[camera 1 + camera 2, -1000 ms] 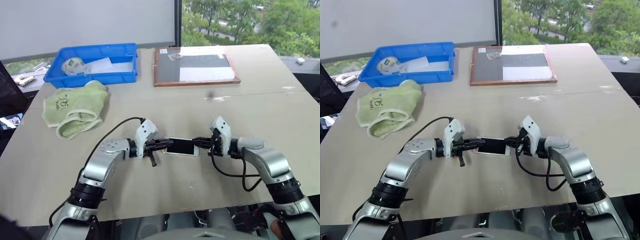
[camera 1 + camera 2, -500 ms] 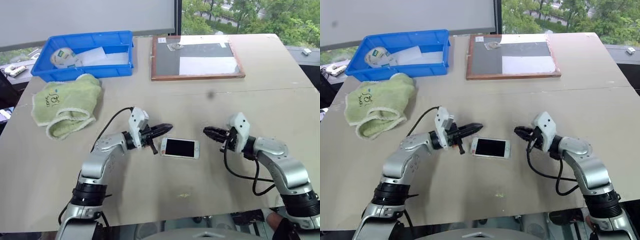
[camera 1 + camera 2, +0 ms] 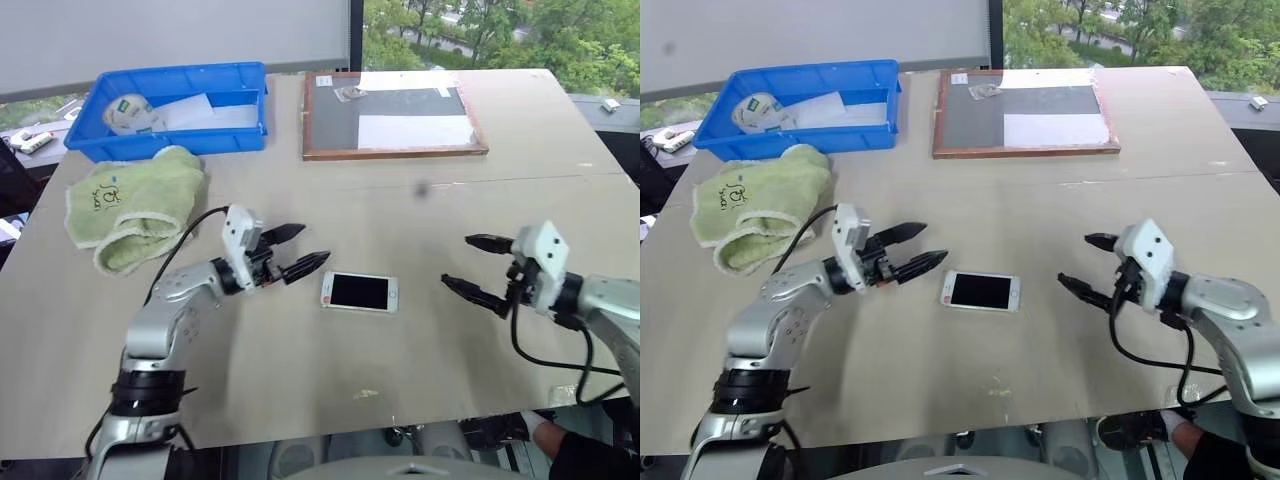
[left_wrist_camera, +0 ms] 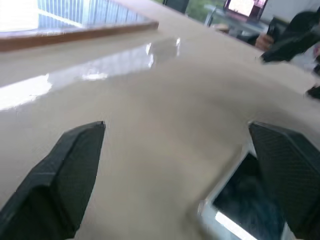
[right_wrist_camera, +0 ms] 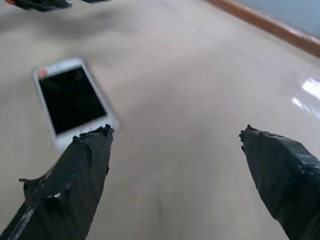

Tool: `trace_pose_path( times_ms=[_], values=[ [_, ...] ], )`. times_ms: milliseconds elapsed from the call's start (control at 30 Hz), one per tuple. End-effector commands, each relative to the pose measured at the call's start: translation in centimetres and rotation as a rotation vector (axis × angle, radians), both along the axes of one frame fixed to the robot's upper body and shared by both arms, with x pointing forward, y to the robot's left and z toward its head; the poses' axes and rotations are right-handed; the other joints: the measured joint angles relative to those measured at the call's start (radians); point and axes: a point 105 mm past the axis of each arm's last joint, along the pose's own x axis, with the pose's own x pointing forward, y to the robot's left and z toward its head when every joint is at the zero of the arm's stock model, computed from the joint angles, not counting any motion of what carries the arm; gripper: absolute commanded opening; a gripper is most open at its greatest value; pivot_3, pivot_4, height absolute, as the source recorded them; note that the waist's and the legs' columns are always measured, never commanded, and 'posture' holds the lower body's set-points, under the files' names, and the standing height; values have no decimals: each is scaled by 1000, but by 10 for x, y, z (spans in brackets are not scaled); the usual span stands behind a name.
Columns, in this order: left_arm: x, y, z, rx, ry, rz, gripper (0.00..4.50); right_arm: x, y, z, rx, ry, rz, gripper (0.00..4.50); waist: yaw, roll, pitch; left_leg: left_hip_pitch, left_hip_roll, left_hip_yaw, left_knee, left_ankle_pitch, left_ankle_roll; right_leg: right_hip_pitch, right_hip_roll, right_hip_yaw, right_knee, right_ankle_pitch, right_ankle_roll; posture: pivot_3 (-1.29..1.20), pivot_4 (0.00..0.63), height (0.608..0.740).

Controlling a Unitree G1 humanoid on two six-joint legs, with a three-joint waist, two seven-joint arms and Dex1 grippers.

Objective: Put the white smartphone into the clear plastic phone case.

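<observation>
Both grippers, left (image 3: 296, 248) and right (image 3: 477, 268), have released the phone (image 3: 360, 292) and drawn apart, jaws wide; it lies flat between them, apparently uncased.

I read this as an office or lab test bench, plain beige table (image 3: 420, 340), blue parts bin (image 3: 170, 100) upper left, whiteboard (image 3: 170, 40) behind, window onto trees (image 3: 480, 30) upper right
</observation>
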Motion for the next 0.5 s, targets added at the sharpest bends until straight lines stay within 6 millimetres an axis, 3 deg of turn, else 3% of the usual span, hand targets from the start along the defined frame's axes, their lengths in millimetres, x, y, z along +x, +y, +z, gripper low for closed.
trace_pose_path(
  times_ms=[33, 267, 500],
  values=[
    [-19, 7, 12, 46, -46, -43, 4475, -19, -6, 13, -35, -56, 41, 4500, 2, 0, 0, 0, 0, 0, 0, 0, 0, 0, 0, 0, 1, 0, 0, 0, 150, 740],
    [-54, 24, -3, 105, 16, -68, 4475, -41, -30, 0, -106, -51, 13, 4500, 3, 0, 0, 1, 0, -5, 3, 0, 0, 0, 1, 3, 2, 0, 0, 0, 150, 740],
    [-60, 41, -11, 113, 52, 29, 4475, -51, -44, -5, -85, -59, -38, 4500, 5, 0, 0, 1, 0, -7, 4, 0, 0, 0, 4, 7, 3, 0, 0, 0, 150, 740]
  ],
)
